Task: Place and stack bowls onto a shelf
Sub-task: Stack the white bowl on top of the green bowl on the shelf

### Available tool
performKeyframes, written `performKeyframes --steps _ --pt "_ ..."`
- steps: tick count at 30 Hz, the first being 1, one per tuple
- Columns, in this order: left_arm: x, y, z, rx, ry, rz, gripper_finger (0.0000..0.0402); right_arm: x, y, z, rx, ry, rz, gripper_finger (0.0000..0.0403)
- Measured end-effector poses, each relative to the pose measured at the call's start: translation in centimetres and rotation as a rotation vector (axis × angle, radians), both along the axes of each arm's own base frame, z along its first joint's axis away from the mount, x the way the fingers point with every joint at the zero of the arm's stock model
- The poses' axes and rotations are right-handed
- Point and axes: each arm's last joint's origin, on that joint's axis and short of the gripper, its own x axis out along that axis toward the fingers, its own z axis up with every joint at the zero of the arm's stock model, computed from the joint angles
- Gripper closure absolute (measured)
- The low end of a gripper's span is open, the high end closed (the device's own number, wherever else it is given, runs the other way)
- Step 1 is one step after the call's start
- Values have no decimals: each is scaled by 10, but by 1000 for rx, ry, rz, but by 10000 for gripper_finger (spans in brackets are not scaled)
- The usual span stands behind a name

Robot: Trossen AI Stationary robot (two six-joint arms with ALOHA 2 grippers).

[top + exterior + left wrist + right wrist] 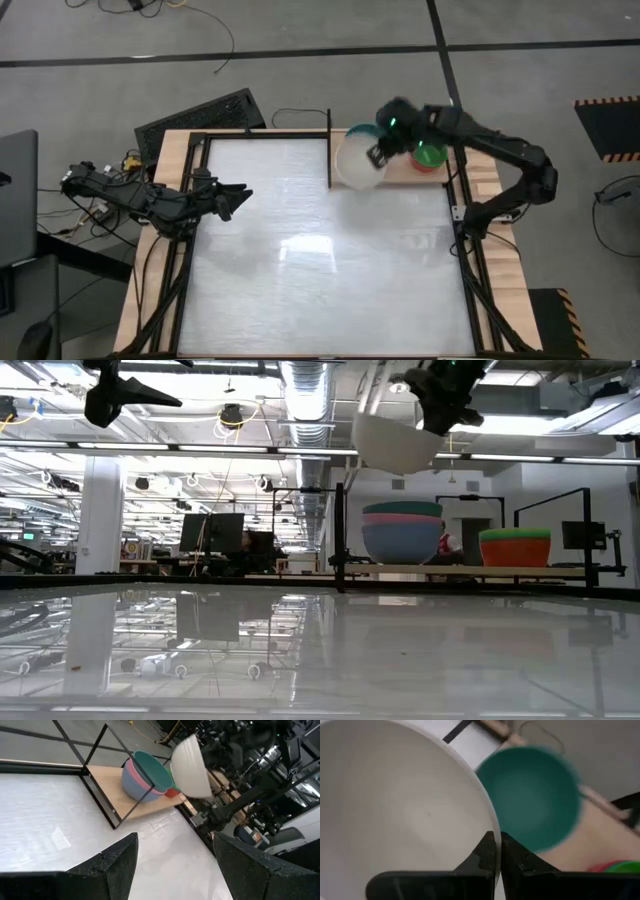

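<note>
My right gripper (378, 155) is shut on a large white bowl (358, 160), which hangs in the air over the shelf's left part. On the wooden shelf (470, 571) stands a stack of large bowls, teal on pink on blue (402, 530), resting on the blue bowl's base. Right of it a small green bowl sits in a red one (514, 547). My left gripper (238, 200) hovers open at the table's left side, high above the top, holding nothing. My right gripper pinches the white bowl's rim (495, 851) between its two fingers, one finger inside the bowl and one outside. The fingers slant down from above. The bowl is lifted clear of shelf and table, tilted, above the teal bowl (530, 795).
Thin black posts (340, 535) frame the shelf at its left end. A dark keyboard (200, 118) lies beyond the table's far left corner. The white tabletop (320, 260) spreads wide between the arms.
</note>
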Motion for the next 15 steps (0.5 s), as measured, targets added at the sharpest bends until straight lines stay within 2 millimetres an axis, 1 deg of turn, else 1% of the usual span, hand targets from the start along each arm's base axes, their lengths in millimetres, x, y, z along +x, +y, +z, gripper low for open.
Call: performKeyframes --steps 3,6,11,15 --pt "0 0 0 -4 -4 8 157 -12 -21 3 -11 0 -75 375" --pt "0 0 0 -4 -5 12 157 -19 -41 -3 -1 39 -120 375" --pt "0 0 0 -3 -5 18 157 -16 -67 -22 52 91 -104 375" --pt "0 1 0 -2 -5 21 157 -10 -84 -38 74 133 -104 375"
